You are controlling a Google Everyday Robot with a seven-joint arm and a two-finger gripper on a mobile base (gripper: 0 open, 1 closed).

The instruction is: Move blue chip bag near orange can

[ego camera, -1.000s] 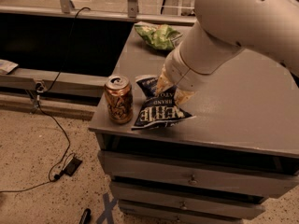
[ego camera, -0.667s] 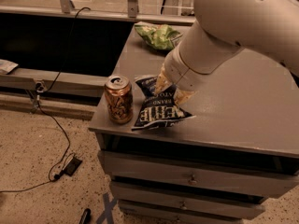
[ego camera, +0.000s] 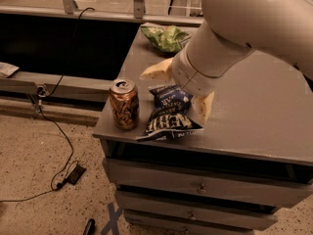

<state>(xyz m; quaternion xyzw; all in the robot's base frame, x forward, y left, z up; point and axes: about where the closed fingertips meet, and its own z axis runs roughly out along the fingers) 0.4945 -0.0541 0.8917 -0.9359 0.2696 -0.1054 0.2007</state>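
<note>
The blue chip bag (ego camera: 168, 119) lies flat at the front left of the grey table (ego camera: 254, 116), its left edge just beside the orange can (ego camera: 123, 104). The can stands upright at the table's front left corner. My gripper (ego camera: 180, 88) hangs just above the back of the bag, open. One pale finger (ego camera: 156, 70) points left above the can's far side. The other finger (ego camera: 203, 107) points down at the bag's right edge. The bag rests on the table, not held. The arm's wrist hides the bag's far end.
A light green snack bag (ego camera: 165, 37) lies at the table's back left. Drawers (ego camera: 200, 187) sit under the tabletop. The table's left and front edges are close to the can. A black cable (ego camera: 58, 146) runs across the floor on the left.
The fingers were close together on the bag's upper end; now they are spread wide and the bag lies released next to the can.
</note>
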